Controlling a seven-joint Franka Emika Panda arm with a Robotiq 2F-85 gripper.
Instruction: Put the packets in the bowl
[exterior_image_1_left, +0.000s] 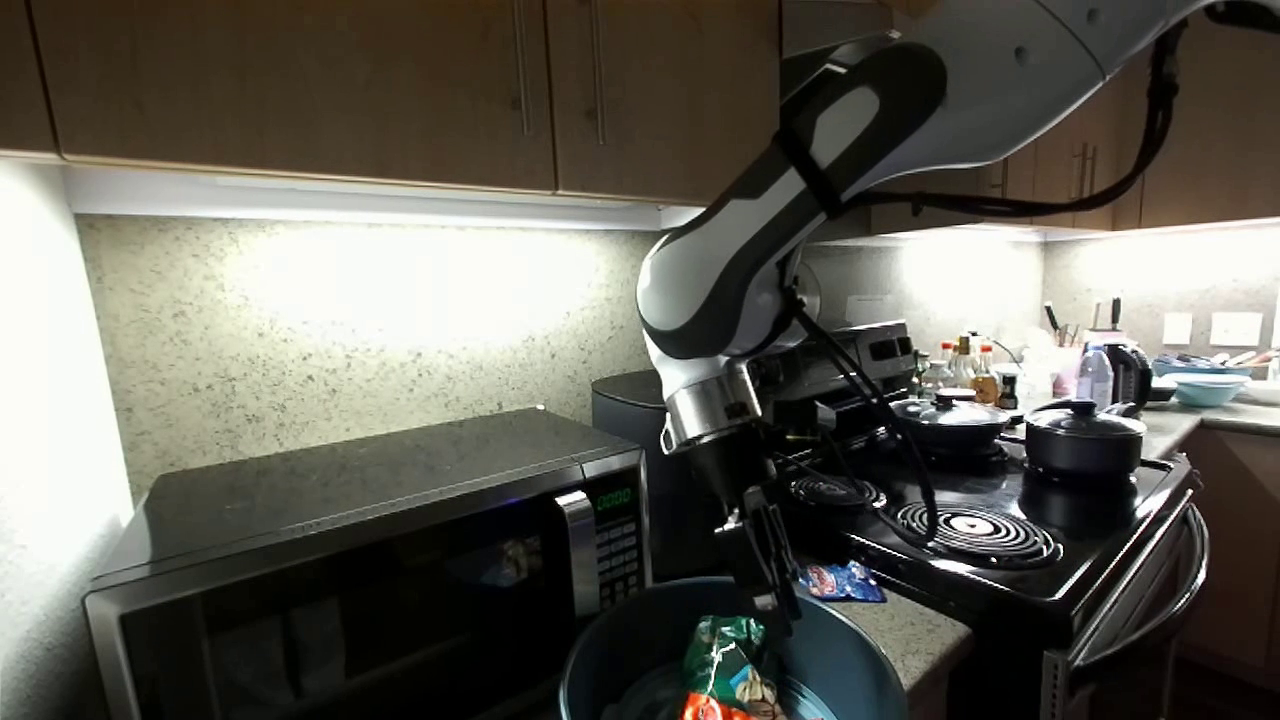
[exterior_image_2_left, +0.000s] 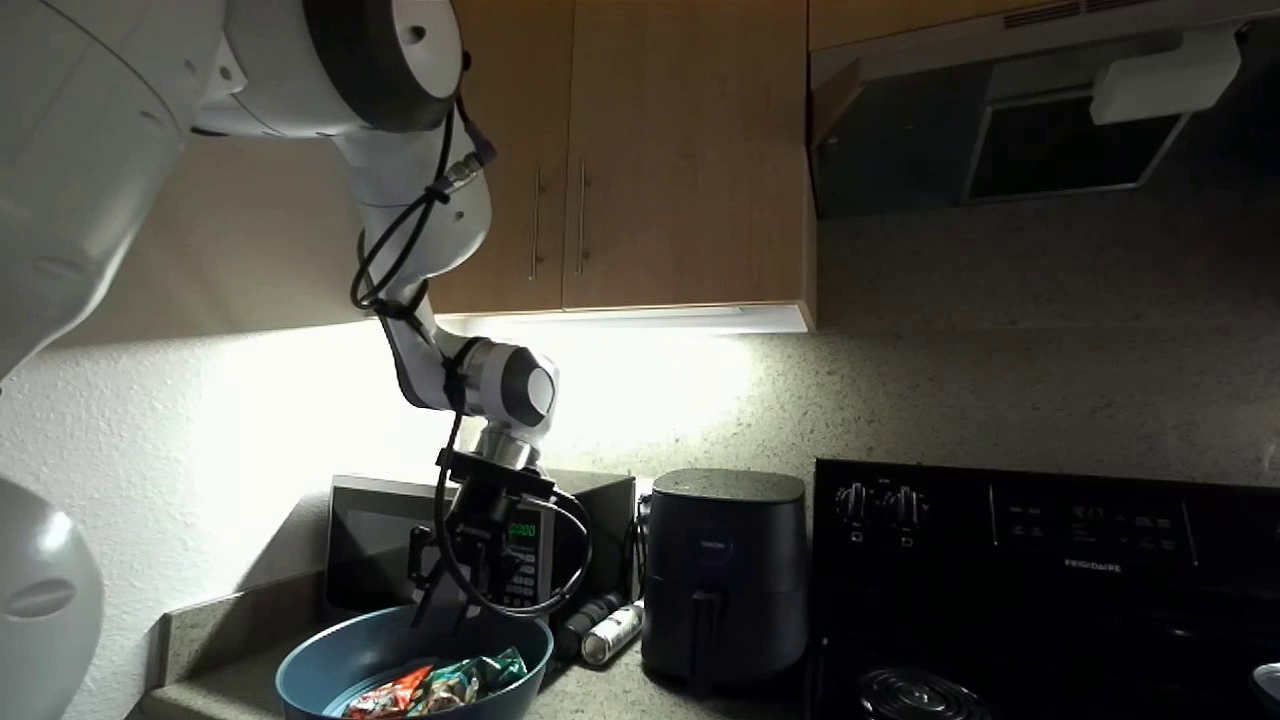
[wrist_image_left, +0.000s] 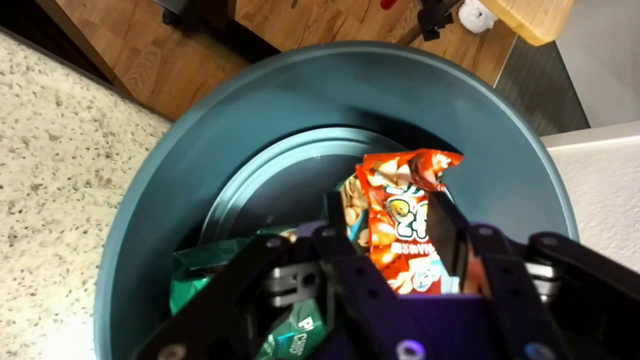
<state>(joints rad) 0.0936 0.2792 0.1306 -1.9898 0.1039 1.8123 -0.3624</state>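
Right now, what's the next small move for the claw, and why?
I'd probably lift the claw away from the bowl, ready for the blue packet: that one lies outside on the counter, while an orange-red packet and a green packet lie inside. The claw looks open, apparently gripping nothing.

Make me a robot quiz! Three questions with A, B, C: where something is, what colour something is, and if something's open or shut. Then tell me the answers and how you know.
1. Where is the blue packet? A: on the microwave; B: on the counter by the stove; C: on the floor
2. What colour is the bowl? A: pink; B: yellow; C: blue-grey
3. How is the gripper? A: open; B: shut; C: hidden

Right letters: 1 B, it lies there in an exterior view. 2 C, all three views show it. 3 A, its fingers stand apart in the wrist view.
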